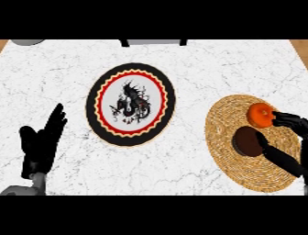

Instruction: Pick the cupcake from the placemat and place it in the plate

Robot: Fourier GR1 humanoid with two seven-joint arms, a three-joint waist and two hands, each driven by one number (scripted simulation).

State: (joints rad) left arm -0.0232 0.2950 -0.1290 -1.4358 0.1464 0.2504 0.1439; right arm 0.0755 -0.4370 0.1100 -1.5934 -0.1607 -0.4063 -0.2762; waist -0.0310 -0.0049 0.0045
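White marble counter (204,73): the right hand (295,137), at three o'clock, is open around the cupcake (260,114) over the placemat (251,170); the plate (131,104) waits bare at centre. Left hand (41,147) rests open.

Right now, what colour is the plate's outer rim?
Black, seen in the head view.

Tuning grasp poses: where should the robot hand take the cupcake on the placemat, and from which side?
Grip the cupcake across its sides, clear of the separate orange fruit. It stands upright on the woven placemat, so its brown top faces up. Come from the right, where the right robot hand already brackets it; the plate lies leftward.
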